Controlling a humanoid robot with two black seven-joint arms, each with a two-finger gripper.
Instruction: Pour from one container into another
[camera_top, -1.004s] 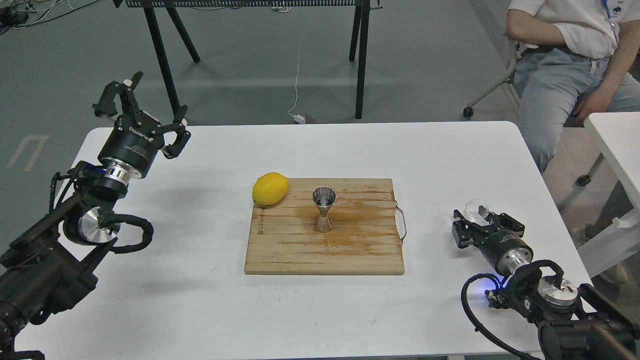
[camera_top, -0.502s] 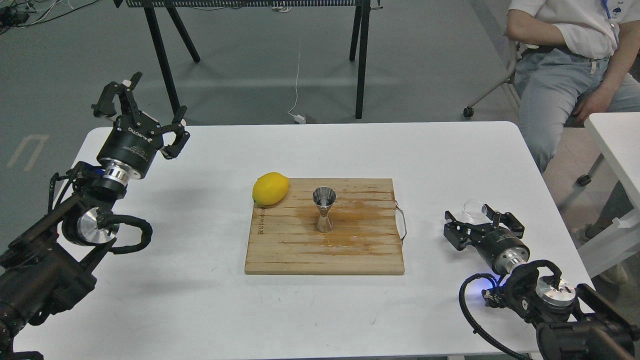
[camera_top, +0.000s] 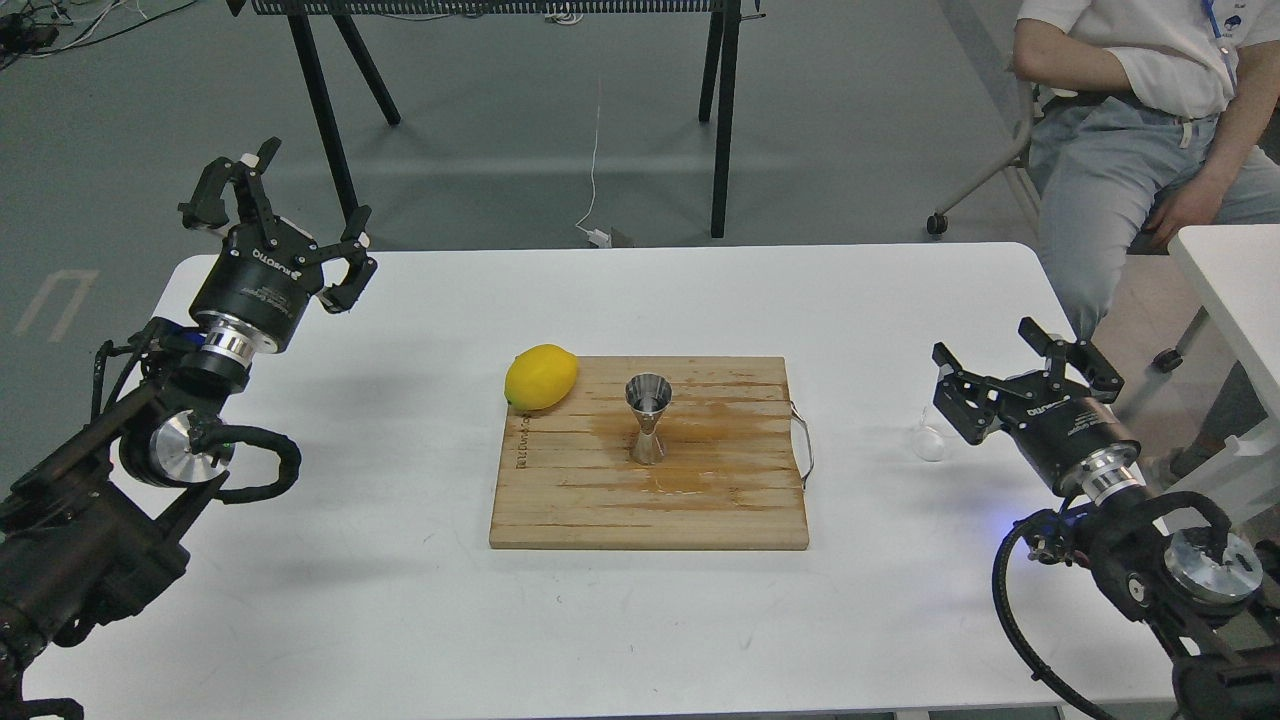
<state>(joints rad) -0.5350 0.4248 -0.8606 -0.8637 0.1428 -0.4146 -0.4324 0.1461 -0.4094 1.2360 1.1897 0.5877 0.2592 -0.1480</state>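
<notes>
The small clear glass beaker (camera_top: 928, 441) stands on the white table (camera_top: 400, 600), right of the cutting board and free of any grip. My right gripper (camera_top: 984, 338) hovers just right of and above it, open, fingers spread with nothing between them. The steel hourglass jigger (camera_top: 648, 419) stands upright in the middle of the wooden cutting board (camera_top: 650, 505). My left gripper (camera_top: 312, 185) is raised over the table's far left corner, open and empty, far from both containers.
A yellow lemon (camera_top: 541, 377) lies at the board's far left corner. The board has a wire handle (camera_top: 803, 443) on its right side and a wet stain by the jigger. A seated person (camera_top: 1140, 130) is beyond the far right corner.
My right gripper, first closed around the beaker low on the table, opened and rose to the right and away from me. The beaker stayed on the table. The left arm barely moved.
</notes>
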